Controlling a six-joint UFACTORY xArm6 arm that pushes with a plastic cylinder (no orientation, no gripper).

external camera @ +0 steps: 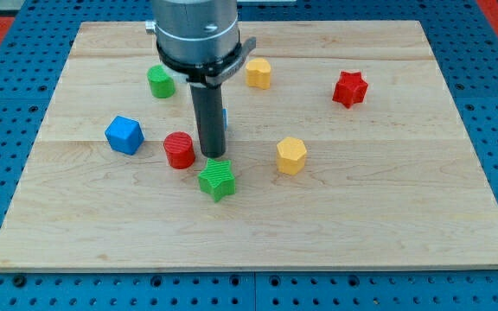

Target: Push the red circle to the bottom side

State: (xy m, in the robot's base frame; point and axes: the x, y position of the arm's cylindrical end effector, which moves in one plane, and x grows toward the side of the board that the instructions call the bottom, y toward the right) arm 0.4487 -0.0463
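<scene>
Going left to right on the wooden board (387,233): a blue cube (124,135) sits toward the view's left, then a green cylinder-ish block (161,81) higher up. The red circle (179,149) is around the middle, a bit left of center, just beside my tip (212,155) on its left (touching or not, I can't tell). There's no claw here, just a rod. A green star (217,179) sits right below the tip. Next, a yellow block (258,73) up top, a yellow hexagon (290,155), and a red star (350,89).
</scene>
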